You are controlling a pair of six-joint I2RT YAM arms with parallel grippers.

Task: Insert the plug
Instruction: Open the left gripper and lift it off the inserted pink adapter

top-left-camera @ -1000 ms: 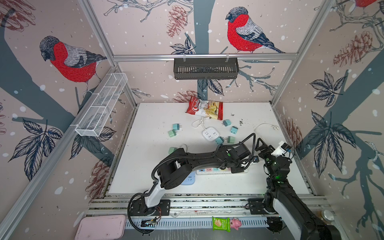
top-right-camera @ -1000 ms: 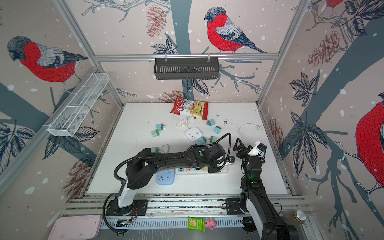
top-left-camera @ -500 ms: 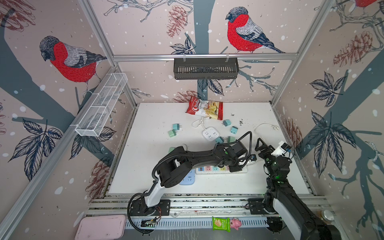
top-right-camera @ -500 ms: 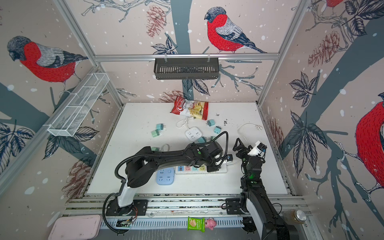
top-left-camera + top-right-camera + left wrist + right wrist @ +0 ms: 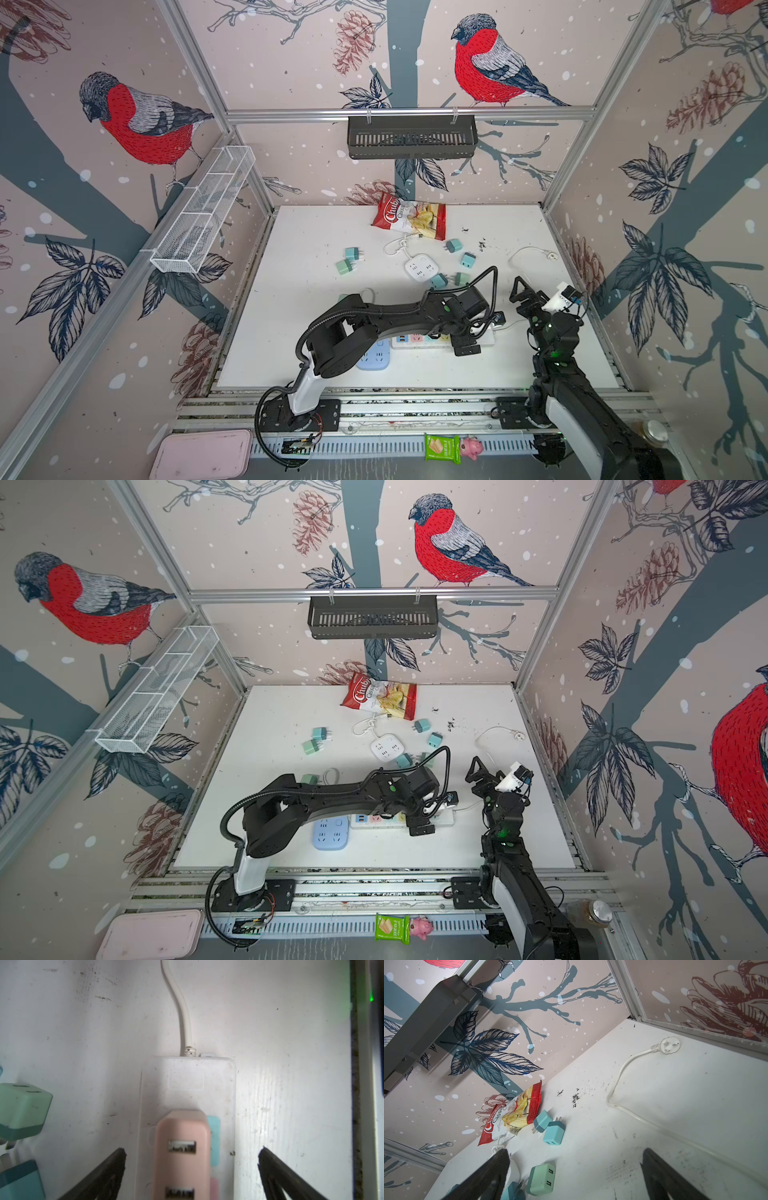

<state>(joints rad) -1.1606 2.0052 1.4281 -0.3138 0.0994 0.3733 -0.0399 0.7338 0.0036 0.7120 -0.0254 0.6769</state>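
Note:
A pink plug (image 5: 182, 1155) with two USB ports stands upright on the white power strip (image 5: 187, 1084), near its cord end. My left gripper (image 5: 192, 1149) is open, one finger on each side of the plug and neither touching it. In both top views the left gripper (image 5: 478, 332) hangs over the right end of the strip (image 5: 419, 340) and hides the plug. My right gripper (image 5: 524, 291) is raised at the right, open and holding nothing. A green plug and bare table lie between the right gripper's (image 5: 575, 1152) fingers in its wrist view.
A blue power strip (image 5: 374, 359) lies by the left arm's elbow. A square white socket (image 5: 421, 268), several green and teal plugs (image 5: 351, 253) and a red chips bag (image 5: 409, 216) lie farther back. The strip's white cord ends in a plug (image 5: 550, 255) near the right wall.
My left gripper was shut and has opened, letting go of the pink plug on the strip. The left arm shifted slightly over the strip. The right arm has not moved.

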